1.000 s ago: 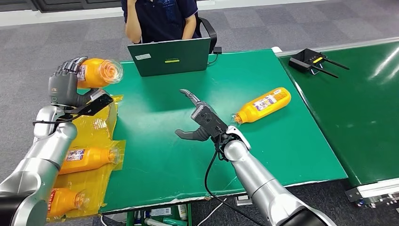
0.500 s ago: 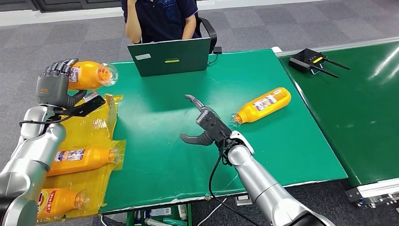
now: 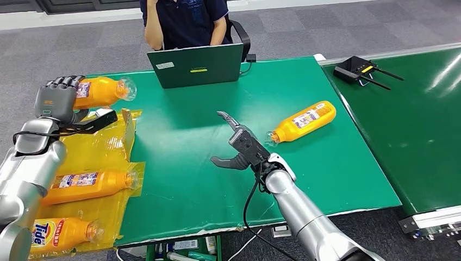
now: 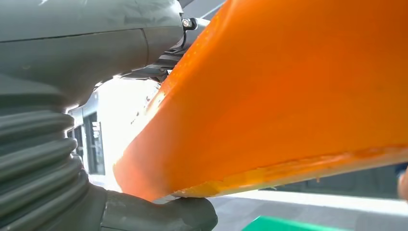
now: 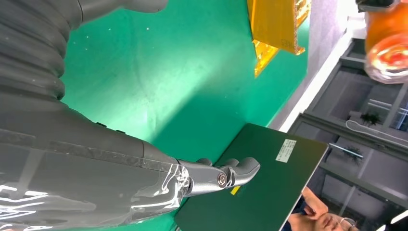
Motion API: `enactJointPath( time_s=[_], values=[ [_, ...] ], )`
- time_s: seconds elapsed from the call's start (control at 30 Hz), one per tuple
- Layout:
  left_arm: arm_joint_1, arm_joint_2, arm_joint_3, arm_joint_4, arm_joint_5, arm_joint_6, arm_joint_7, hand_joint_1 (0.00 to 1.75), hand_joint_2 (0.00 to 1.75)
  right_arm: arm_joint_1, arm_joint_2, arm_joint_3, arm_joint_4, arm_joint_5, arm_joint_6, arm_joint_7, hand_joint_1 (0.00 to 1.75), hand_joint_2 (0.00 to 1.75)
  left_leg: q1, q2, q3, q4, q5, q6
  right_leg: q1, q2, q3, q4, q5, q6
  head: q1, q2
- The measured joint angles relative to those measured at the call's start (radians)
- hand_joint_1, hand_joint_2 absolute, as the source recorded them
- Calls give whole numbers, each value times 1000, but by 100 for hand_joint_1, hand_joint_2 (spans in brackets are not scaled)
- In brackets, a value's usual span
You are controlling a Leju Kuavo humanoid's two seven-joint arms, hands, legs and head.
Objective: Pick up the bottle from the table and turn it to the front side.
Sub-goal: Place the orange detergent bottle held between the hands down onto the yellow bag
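Head view, change: we find the left hand [image 3: 56,99] lower and further left than a second ago, the right hand [image 3: 239,145] slightly nearer the lying bottle [image 3: 302,122].
Head view, held bottle [image 3: 103,90]: orange, labelled, clamped in the left hand over the table's [image 3: 190,179] left edge; long axis near level, neck pointing right.
Head view, right hand: fingers apart, holding nothing.
Left wrist view: we see smooth orange bottle wall [image 4: 288,91] against the thumb.
Right wrist view: fingers [image 5: 235,172] spread before the laptop [image 5: 260,187].

The head view looks forward and down over the green table [image 3: 190,179]. Each wrist view sits close behind its own robot hand; the right wrist view shares the laptop [image 5: 250,183] with the head view.
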Motion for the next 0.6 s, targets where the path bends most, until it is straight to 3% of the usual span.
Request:
enactJointPath(
  time_s=[0.37,0.6],
  values=[
    [-2,62,-27,42,-52,-101,7,175,175,4,-2,-12,-8,10,13,12,0,175,0,0,-1,0,0,0,0,0,0,0,0,0,0,0],
    [29,105,-31,56,-53,-141,-41,175,175,8,-3,-31,-18,28,17,24,0,175,0,2,-1,0,0,0,0,1,-1,0,0,0,0,0]
  ],
)
